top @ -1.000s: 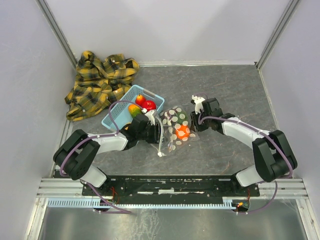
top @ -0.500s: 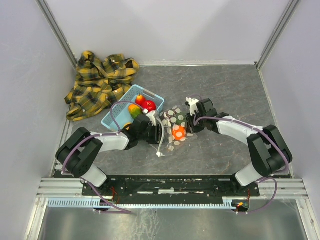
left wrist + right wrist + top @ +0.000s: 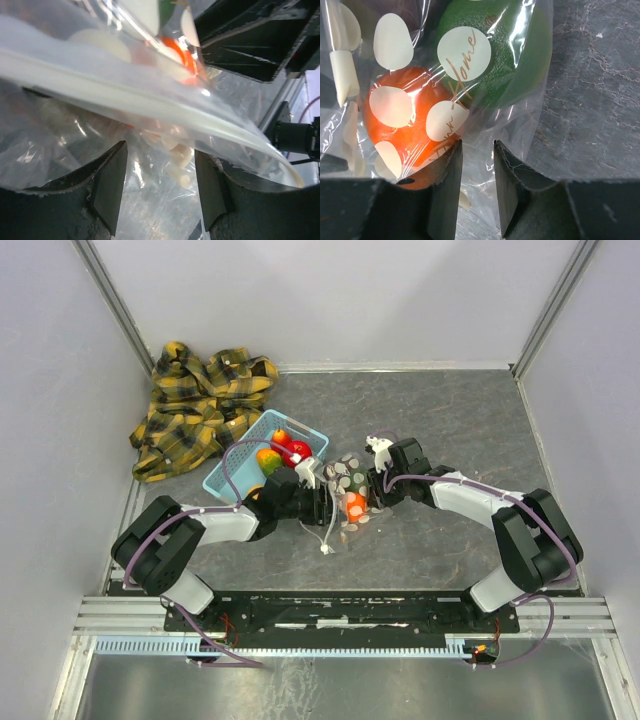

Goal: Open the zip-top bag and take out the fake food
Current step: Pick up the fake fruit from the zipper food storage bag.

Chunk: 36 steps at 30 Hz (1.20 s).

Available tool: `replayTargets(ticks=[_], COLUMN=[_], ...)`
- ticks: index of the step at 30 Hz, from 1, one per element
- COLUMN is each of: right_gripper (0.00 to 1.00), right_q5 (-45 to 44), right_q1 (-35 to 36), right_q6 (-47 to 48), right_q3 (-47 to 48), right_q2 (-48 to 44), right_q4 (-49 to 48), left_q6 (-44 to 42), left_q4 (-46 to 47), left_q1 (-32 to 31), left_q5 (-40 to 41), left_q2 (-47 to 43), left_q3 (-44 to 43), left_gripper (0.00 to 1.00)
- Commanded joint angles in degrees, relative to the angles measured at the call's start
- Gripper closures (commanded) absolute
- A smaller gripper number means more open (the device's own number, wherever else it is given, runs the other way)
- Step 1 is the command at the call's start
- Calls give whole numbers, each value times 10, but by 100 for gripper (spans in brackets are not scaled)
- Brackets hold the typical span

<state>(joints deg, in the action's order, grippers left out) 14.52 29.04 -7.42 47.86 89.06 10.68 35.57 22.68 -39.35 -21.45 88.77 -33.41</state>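
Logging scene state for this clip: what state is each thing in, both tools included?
zip-top bag: lying crumpled between the tools, zip looks shut where visible.
orange fruit: inside the bag.
green fruit: inside the bag.
basket: upright, holding four fruits.
plaid cloth: crumpled in a heap.
left tool: open, bag film before the fingers.
right tool: narrowly open, bag film in the gap.

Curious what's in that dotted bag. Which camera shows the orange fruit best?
Right wrist view: the orange fruit is large, sharp through clear plastic. The top view shows a small spot, the left wrist view a blurred sliver.
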Motion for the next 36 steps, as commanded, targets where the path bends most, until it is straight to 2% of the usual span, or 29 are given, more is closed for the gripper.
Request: replayTargets(ticks=[1,5,9,17,21,26,31,33,36], right_gripper=[60,60,60,60,60,60,60,61,62], right_q5=[25,28,32,39,42,45,55,60,67], right_q1=[4,4,3,3,4,3,5,7,9], right_q6=[-2,-2,-3,-5,-9,-11,-15,-17,-20], right_q3=[16,8,-6,-11,-14,-18,-18,-18,-20], right_q2=[-18,-29,-46,-50,-46,-40,-28,-23,-17], right_q4=[-34,-36,-43,-44,-48,-51,-54,-56,-57], left_q6=[25,49,63,63,66,64,68,68,67], left_q4=[78,105,86,76,108,156,178,183,184], left_q1=[-2,-3,-3,-3,-3,-3,-3,-3,-3], left_q5=[-50,-70,-47,-35,-48,-67,-91,-94,-94], left_q2=[-18,-12,-13,-19,-30,-38,-19,-13,-9], left_q3=[2,4,3,6,16,28,27,28,33], left_gripper=[37,37,39,73,82,83,79,74,62])
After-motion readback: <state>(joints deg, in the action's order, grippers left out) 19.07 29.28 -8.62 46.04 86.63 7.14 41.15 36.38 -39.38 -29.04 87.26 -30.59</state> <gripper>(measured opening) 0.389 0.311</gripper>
